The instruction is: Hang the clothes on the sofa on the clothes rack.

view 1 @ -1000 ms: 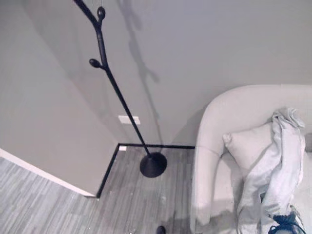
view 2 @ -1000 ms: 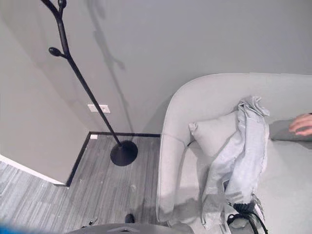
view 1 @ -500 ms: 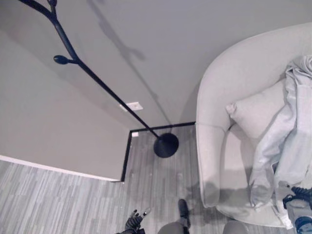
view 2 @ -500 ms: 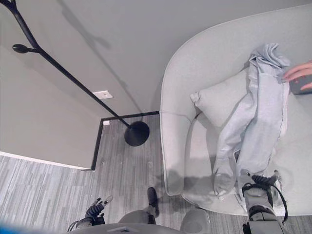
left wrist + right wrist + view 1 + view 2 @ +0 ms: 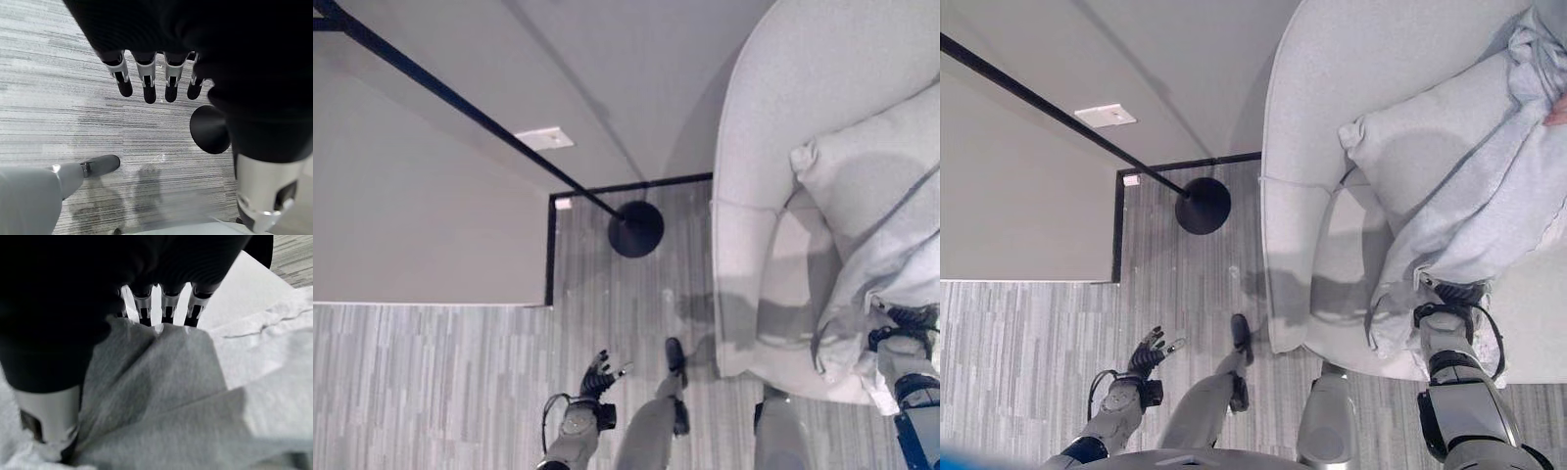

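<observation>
Right robot hand (image 5: 1449,299) on grey garment (image 5: 1498,206)

Two head-mounted eye views look steeply down from close-set positions, sharing the floor (image 5: 460,382), rack base (image 5: 1203,205) and sofa (image 5: 1332,98); each wrist view looks along its own fingers (image 5: 146,83) from very close.
</observation>
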Tool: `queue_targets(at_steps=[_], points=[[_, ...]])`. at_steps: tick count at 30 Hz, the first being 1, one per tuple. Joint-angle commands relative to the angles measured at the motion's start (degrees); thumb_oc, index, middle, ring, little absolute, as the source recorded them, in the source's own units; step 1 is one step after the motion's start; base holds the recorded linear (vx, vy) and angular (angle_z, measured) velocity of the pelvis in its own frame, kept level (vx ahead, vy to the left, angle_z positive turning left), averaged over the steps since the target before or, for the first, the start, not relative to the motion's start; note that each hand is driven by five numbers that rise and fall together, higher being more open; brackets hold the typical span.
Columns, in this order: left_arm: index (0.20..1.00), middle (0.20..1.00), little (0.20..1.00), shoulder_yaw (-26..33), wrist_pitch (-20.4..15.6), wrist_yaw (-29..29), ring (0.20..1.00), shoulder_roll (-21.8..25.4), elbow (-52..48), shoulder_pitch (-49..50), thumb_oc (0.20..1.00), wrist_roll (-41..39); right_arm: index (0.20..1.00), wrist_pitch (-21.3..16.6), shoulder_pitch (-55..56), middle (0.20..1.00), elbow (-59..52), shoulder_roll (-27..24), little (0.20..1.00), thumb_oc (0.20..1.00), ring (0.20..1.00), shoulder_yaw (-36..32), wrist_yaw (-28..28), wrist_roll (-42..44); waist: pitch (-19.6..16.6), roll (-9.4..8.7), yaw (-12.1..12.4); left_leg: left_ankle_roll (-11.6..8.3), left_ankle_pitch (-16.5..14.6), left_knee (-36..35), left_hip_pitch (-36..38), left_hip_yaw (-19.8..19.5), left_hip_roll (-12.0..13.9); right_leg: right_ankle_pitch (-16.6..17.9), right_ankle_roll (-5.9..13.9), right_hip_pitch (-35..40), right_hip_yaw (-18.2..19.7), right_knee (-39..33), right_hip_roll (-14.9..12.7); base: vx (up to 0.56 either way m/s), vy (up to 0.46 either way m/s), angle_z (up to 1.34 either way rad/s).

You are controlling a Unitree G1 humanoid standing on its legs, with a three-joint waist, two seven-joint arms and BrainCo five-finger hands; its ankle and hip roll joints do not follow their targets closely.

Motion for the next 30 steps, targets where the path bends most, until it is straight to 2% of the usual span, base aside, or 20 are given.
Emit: queue_targets(at_steps=[1, 6, 10, 12, 14, 15, 16, 21, 30], points=[[1.000, 1.000, 1.000, -2.4, -1.1, 1.4, 1.000, 3.5, 1.1, -1.4, 1.000, 3.9, 1.000, -2.6, -3.4, 1.000, 1.1, 5.0, 1.000, 1.000, 1.000, 4.9, 5.1, -1.2, -1.9, -3.43, 1.5, -2.51, -4.2, 0.3, 1.7, -2.6, -0.9, -3.1, -0.08, -1.9, -2.0, 0.9, -1.3, 0.03, -0.036, 0.18], [1.000, 1.000, 1.000, -1.2, -0.2, 1.9, 1.000, 3.2, 4.5, -0.7, 1.000, 5.4, 1.000, -2.8, -1.0, 1.000, -0.1, 6.3, 1.000, 1.000, 1.000, 3.8, 5.5, -0.4, -3.2, -4.74, 1.2, -2.57, -4.8, 0.3, 3.4, -2.9, -0.6, -3.9, -0.30, 0.2, -2.6, 0.9, -0.8, 0.04, -0.006, 0.13], [1.000, 1.000, 1.000, 0.5, 0.6, 2.5, 1.000, 2.4, 7.7, -0.7, 1.000, 6.9, 1.000, -3.0, 2.3, 1.000, -7.6, 6.9, 1.000, 1.000, 1.000, 3.6, 3.5, -3.6, -3.9, -5.98, 0.5, -2.58, -5.5, 0.3, 5.4, -2.5, -0.1, -4.5, -0.49, 2.0, -2.5, 0.9, -0.5, 0.05, 0.010, -0.01], [1.000, 1.000, 1.000, 3.3, 1.7, 3.7, 1.000, 1.4, 10.4, 0.4, 1.000, 9.9, 1.000, -2.1, 12.5, 1.000, -26.1, 7.4, 1.000, 1.000, 1.000, 1.8, -0.5, -13.7, -5.7, -7.83, -0.9, -2.48, -7.0, 0.3, 9.6, -1.6, 0.8, -5.8, -0.74, 5.9, -2.6, 0.9, -0.1, 0.17, 0.020, 0.03], [1.000, 1.000, 1.000, 4.4, 2.4, 4.1, 1.000, 0.8, 12.3, 0.8, 1.000, 11.3, 1.000, -2.0, 17.5, 1.000, -33.8, 7.9, 1.000, 1.000, 1.000, 0.2, -1.1, -17.0, -6.9, -8.71, -1.8, -2.45, -7.7, 0.3, 11.6, -1.2, 1.2, -6.5, -0.86, 7.8, -2.7, 0.9, 0.1, 0.12, 0.014, -0.02], [1.000, 1.000, 1.000, 4.4, 2.4, 4.1, 1.000, 0.8, 12.4, 0.8, 1.000, 11.4, 1.000, -1.9, 17.7, 1.000, -34.1, 7.9, 1.000, 1.000, 1.000, 0.1, -1.1, -17.1, -6.9, -8.73, -1.7, -2.45, -7.7, 0.3, 11.8, -1.2, 1.2, -6.5, -0.85, 7.9, -2.7, 0.9, 0.1, 0.10, 0.019, -0.07], [1.000, 1.000, 1.000, 5.0, 3.1, 4.3, 1.000, 0.3, 14.0, 0.7, 1.000, 12.0, 1.000, -1.8, 21.4, 1.000, -39.6, 9.0, 1.000, 1.000, 1.000, -0.7, -0.6, -18.1, -8.1, -9.70, -2.2, -2.43, -8.4, 0.3, 14.1, -0.9, 1.5, -7.0, -0.94, 10.0, -2.7, 0.9, 0.3, 0.10, 0.032, -0.10], [1.000, 1.000, 1.000, 5.6, 3.6, 4.3, 1.000, 0.0, 15.2, 1.4, 1.000, 13.4, 1.000, -1.3, 24.1, 1.000, -40.4, 10.5, 1.000, 1.000, 1.000, 0.9, 1.1, -19.2, -11.0, -11.18, -2.1, -2.29, -9.6, 0.3, 18.1, -0.3, 1.7, -7.6, -0.86, 13.8, -2.6, 0.9, 0.4, 0.06, 0.039, -0.04], [1.000, 1.000, 1.000, 6.7, 4.5, 3.9, 1.000, 0.4, 17.6, 2.7, 1.000, 14.9, 1.000, -1.4, 24.8, 1.000, -41.3, 12.8, 1.000, 1.000, 1.000, 2.7, 4.6, -16.4, -14.1, -12.08, -1.2, -1.78, -10.5, 0.3, 21.1, 0.0, 1.4, -7.8, -0.66, 16.9, -2.6, 0.9, 0.0, 0.02, 0.034, -0.04]])
